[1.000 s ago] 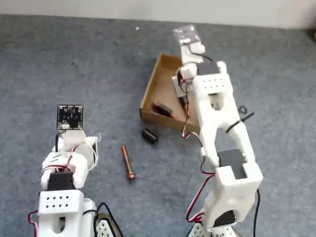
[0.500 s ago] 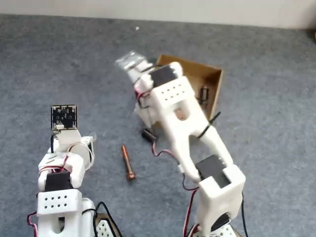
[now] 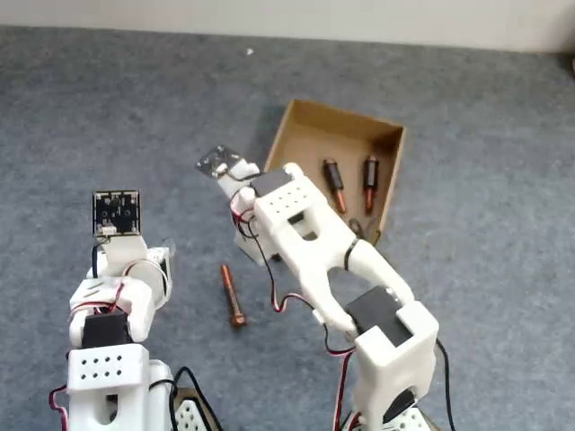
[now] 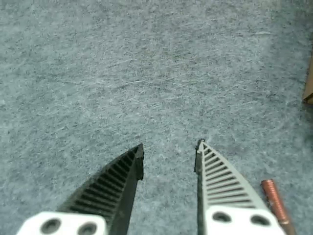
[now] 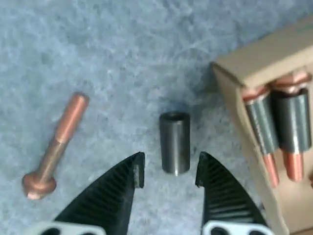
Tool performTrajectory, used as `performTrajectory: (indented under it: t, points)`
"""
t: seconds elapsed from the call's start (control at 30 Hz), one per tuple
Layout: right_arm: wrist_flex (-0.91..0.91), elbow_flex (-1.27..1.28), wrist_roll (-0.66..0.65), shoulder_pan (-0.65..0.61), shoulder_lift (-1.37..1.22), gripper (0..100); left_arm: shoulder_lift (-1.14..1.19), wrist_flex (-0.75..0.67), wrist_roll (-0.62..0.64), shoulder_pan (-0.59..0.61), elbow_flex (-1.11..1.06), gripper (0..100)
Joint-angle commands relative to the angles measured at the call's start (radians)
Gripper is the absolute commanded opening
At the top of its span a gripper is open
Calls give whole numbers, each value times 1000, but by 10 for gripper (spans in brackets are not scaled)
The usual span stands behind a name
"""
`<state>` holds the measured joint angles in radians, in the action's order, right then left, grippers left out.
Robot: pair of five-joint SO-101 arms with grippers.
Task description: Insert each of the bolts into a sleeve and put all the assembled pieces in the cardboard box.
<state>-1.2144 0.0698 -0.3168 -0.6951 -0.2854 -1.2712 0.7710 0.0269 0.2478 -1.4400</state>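
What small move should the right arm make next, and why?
Probably lower the right end effector and close it on the sleeve: the sleeve lies loose between the open fingers, and the bolt beside it has no sleeve yet.

In the high view the table [image 3: 467,81] is being lit evenly by soft, diffuse light from above. A faint shadow is being cast on it beside the outer wall of the cardboard box [image 3: 310,144]. In the right wrist view, dim, soft-edged shadows are being thrown beside the sleeve [image 5: 174,142] and the box corner. Under the left hand [image 4: 170,145] the table is being shown in flat, even light.
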Motion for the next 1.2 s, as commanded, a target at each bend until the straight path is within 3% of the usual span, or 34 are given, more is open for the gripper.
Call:
performTrajectory:
  t: [0.0, 0.3, 0.47, 0.53, 0.87, 1.17]
  points:
    - [87, 39, -9, 7, 7, 152, -8, -20, 11, 12, 5, 192]
    - [262, 202, -9, 13, 2, 142, -8, -20, 11, 10, 5, 192]
    - [211, 206, -55, 13, -71, 0, -8, -20, 11, 10, 5, 192]
    - [160, 182, -72, 16, -53, 7, -8, -20, 11, 10, 5, 192]
    - [-110, 136, -54, 120, 400, 5, -8, -20, 11, 8, 4, 192]
    - [-67, 453, 14, 254, 714, 5, -8, -17, 9, 8, 15, 192]
